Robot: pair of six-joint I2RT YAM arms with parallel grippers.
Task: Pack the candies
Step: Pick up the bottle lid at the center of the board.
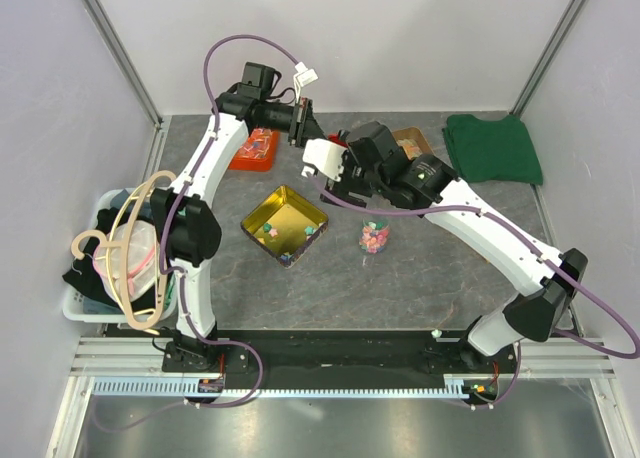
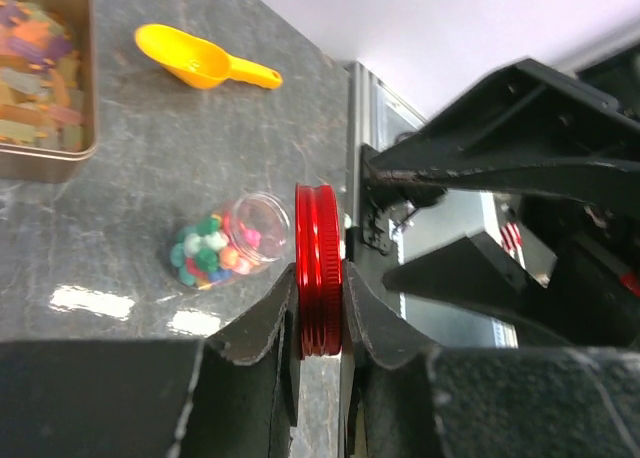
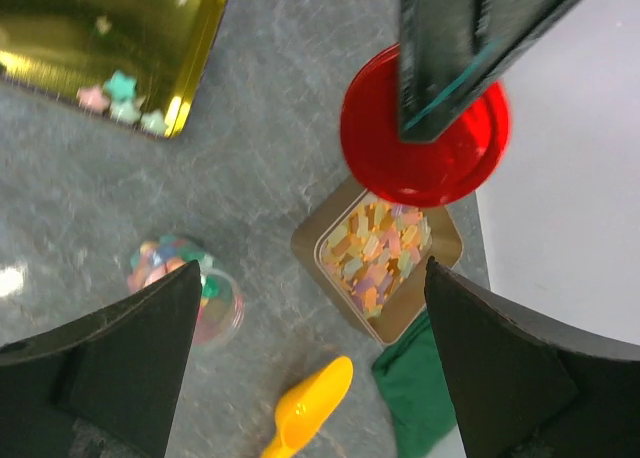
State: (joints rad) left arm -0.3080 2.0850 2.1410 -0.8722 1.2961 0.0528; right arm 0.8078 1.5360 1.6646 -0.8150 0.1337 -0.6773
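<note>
Left gripper (image 2: 318, 290) clamps a round red metal lid (image 2: 318, 228) edge-on; right gripper (image 3: 310, 278) hangs wide open. The candies (image 2: 205, 255) sit in a small clear jar (image 2: 258, 228) on the grey table (image 1: 430, 268). The lid likely needs levelling, then centring over the mouth.

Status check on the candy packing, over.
Left gripper shut on red lid. Right gripper open, empty. Candies in uncapped jar, some in gold tray. Jar mouth unobstructed.
</note>
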